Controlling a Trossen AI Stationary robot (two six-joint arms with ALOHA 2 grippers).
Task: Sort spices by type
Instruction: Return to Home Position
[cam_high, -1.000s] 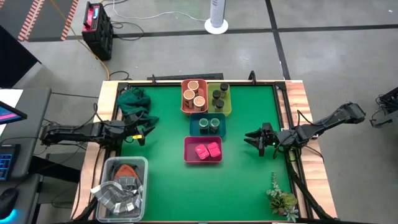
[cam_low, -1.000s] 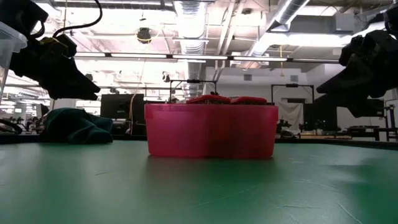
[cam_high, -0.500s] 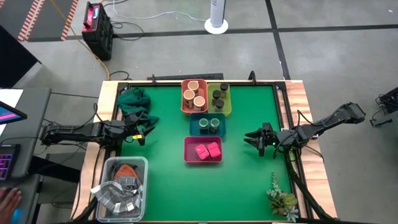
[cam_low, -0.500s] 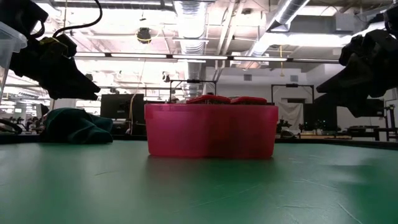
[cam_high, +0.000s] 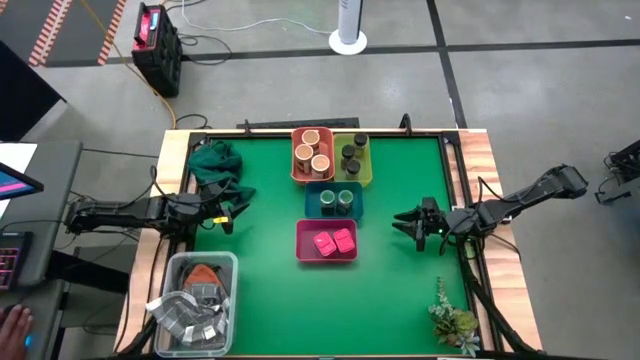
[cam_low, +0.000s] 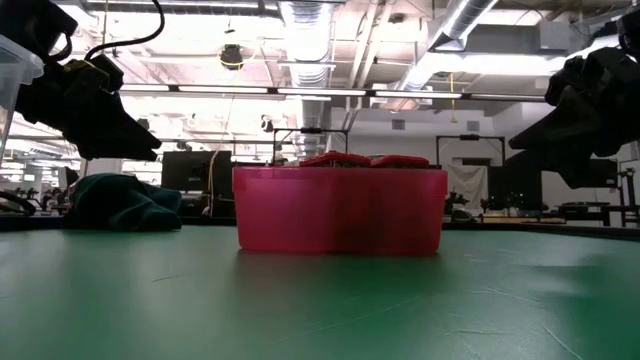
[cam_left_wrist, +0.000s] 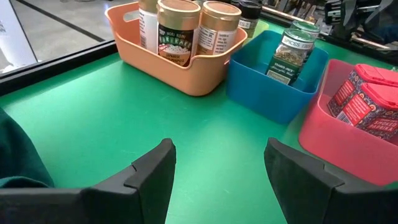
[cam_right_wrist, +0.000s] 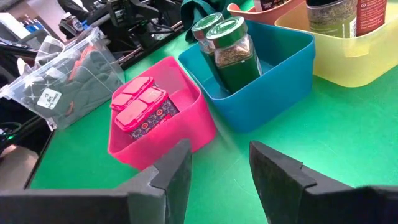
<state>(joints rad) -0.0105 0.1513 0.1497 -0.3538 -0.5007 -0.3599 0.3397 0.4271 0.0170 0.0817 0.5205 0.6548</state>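
Note:
Three tan-topped jars stand in the orange tray. Three dark grey jars stand in the yellow-green tray. Two green-lidded jars stand in the blue tray. Two pink blocks lie in the pink tray. My left gripper is open and empty at the table's left side, pointing at the trays. My right gripper is open and empty, right of the pink tray.
A dark green cloth lies at the far left. A clear bin with packets stands at the near left corner. A leafy sprig lies at the near right. Bare green mat stretches between the trays and both grippers. A person's hand shows beyond the left edge.

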